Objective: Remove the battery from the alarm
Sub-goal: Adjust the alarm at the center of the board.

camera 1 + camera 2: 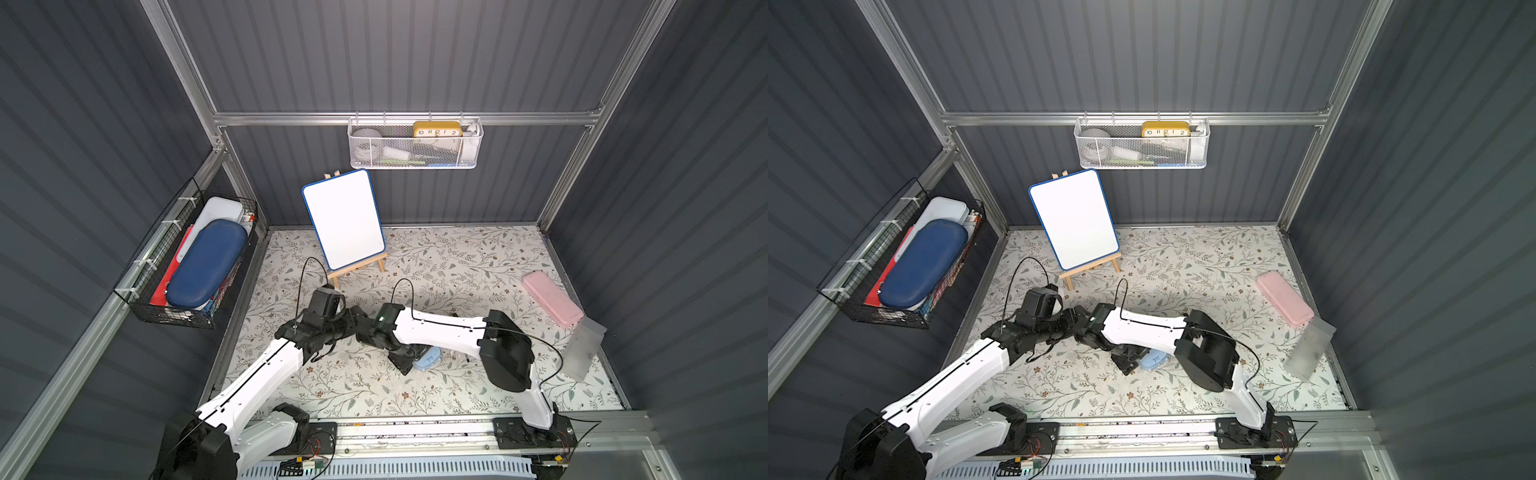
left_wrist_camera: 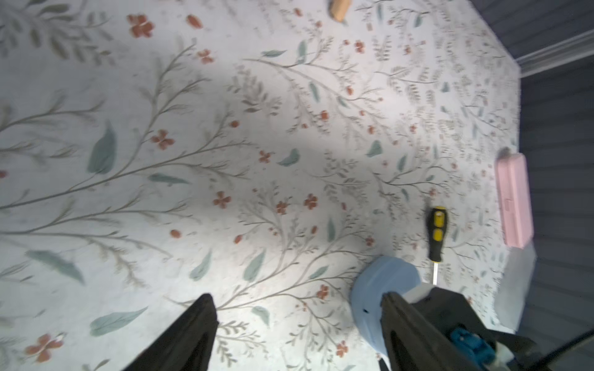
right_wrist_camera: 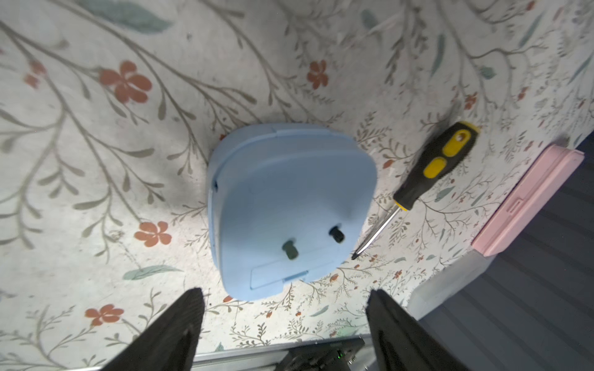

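The alarm is a light-blue rounded clock lying face down on the floral table, also in both top views. Its plain back faces up with two dark knobs and a shut battery cover. The battery is hidden. My right gripper hangs open just above the alarm's cover end, nothing between its fingers. My left gripper is open over bare table to the alarm's left; the alarm shows beside one finger.
A black-and-yellow screwdriver lies right of the alarm. A pink case and a translucent box sit by the right wall. A whiteboard on an easel stands at the back. Wire baskets hang on the walls.
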